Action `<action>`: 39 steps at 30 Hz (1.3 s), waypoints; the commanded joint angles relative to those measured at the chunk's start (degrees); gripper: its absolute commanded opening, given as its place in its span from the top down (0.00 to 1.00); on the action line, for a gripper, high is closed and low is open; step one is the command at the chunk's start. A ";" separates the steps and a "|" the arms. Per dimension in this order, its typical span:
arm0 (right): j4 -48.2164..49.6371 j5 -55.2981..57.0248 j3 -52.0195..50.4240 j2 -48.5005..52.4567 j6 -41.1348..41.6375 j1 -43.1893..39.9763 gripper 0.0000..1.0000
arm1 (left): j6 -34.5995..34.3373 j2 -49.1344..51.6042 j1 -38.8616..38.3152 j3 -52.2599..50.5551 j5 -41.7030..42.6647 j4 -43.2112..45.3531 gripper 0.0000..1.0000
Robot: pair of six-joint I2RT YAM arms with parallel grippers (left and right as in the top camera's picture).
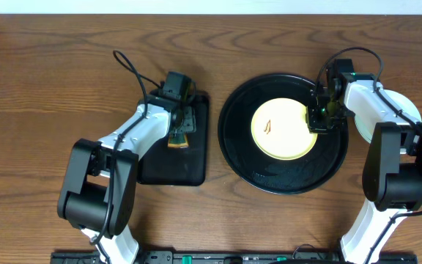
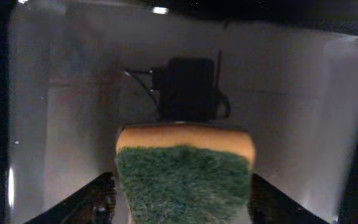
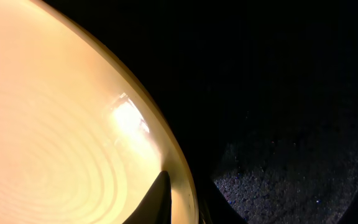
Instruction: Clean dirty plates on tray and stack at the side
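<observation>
A yellow plate [image 1: 288, 136] with a small reddish-brown smear lies in the middle of the large round black tray [image 1: 233, 125]. My right gripper [image 1: 321, 117] is at the plate's right rim. In the right wrist view one finger lies over the yellow plate [image 3: 55, 124] and the other under its edge, so the gripper [image 3: 185, 199] is shut on the rim above the tray [image 3: 291, 124]. A pale plate [image 1: 409, 110] shows at the far right, mostly hidden behind the right arm. My left gripper [image 1: 182, 128] is closing on a green-and-yellow sponge [image 2: 185, 180].
The left gripper and sponge [image 1: 179, 141] are over a smaller rectangular black tray [image 1: 171, 169], whose glossy floor [image 2: 291, 93] fills the left wrist view. Both arm bases stand at the table's near edge. Bare wood lies at the far side and far left.
</observation>
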 commanded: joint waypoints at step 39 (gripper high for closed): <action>0.52 0.85 -0.85 -0.57 0.52 0.63 0.87 | 0.44 0.92 0.02 -0.66 -2.05 -7.63 0.92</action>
